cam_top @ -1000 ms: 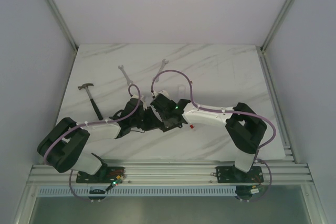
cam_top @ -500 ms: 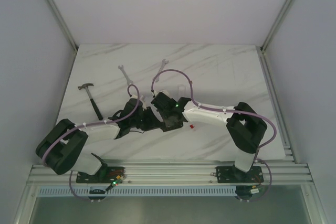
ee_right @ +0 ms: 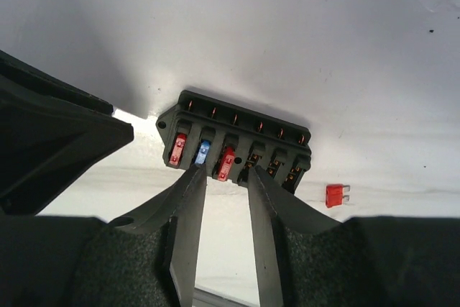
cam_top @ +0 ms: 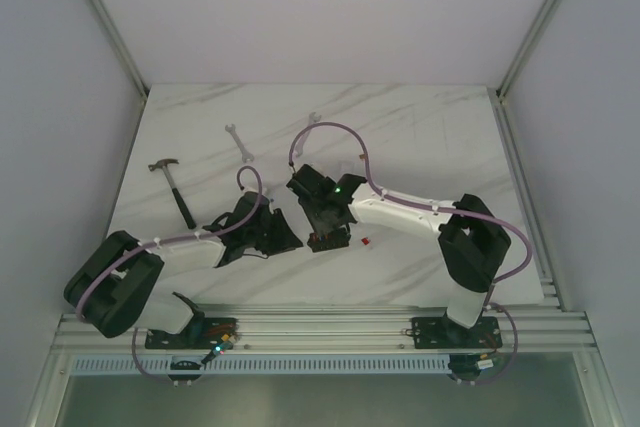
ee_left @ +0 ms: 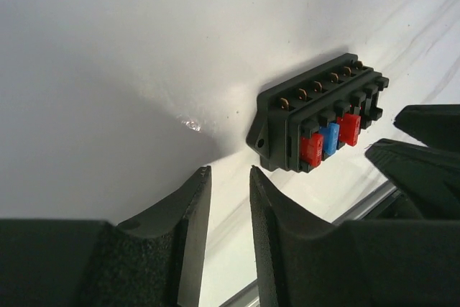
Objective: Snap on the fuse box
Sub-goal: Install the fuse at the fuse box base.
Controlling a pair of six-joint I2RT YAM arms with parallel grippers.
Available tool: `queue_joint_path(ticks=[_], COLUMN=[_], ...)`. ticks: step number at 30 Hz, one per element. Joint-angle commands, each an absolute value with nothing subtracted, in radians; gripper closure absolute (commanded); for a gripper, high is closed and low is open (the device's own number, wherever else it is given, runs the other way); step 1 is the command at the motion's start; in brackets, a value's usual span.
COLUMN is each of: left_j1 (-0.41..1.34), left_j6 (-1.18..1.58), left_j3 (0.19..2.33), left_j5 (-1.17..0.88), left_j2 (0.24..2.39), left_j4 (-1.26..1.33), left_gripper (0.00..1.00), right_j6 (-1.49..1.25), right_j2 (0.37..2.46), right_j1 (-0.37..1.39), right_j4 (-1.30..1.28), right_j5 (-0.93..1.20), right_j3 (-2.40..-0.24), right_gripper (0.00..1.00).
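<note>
Inside fuse box (ee_right: pixel 259 134), three fuses (ee_right: pixel 203 152); one loose fuse (ee_right: pixel 336 195).

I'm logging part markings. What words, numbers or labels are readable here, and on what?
None can be read. The fuse box shows no legible marking; any numbers on its seated fuses or the loose red fuse are too small to tell.

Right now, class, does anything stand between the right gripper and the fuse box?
Nothing visible does. The right gripper, jaws open, sits right at the near edge of the fuse box. The loose red fuse lies on the table off to one side, out of the path.
</note>
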State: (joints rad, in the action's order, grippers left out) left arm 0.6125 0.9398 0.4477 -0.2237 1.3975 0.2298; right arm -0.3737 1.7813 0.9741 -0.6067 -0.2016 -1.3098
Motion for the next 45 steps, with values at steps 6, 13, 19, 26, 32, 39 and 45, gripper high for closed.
queue_joint_path(ticks=[6,13,19,26,32,39,45], left_j1=[0.611,0.61,0.611,0.611,0.61,0.612,0.611], left_j6=[0.915,0.901,0.897,0.904,0.909,0.914,0.914], left_j3=[0.467,0.504,0.527,0.533,0.537,0.532,0.535], left_j5=[-0.199,-0.221,-0.245,-0.27,-0.28,-0.283,-0.284], left_j2=[1.341,1.352,1.383,1.404,1.447,1.449,1.462], left_j4=[0.169,0.182,0.208,0.234,0.238,0.238,0.237], left_gripper=[0.57,0.53,0.52,0.53,0.54,0.55,0.56], right_j6=[-0.481,-0.513,-0.522,-0.535,-0.529,-0.52,-0.519], right_j2=[1.803,1.814,1.845,1.858,1.856,1.83,1.831], right_j1=[0.968,0.965,0.964,0.963,0.963,0.963,0.963], right_j4=[-0.708,-0.717,-0.707,-0.687,-0.685,-0.676,-0.663], right_j5=[-0.212,-0.221,-0.22,-0.212,-0.206,-0.206,-0.196], right_j3=[-1.384,-1.377,-1.384,-1.384,-1.385,-1.399,-1.394], right_gripper=[0.72,0.73,0.74,0.73,0.74,0.73,0.73])
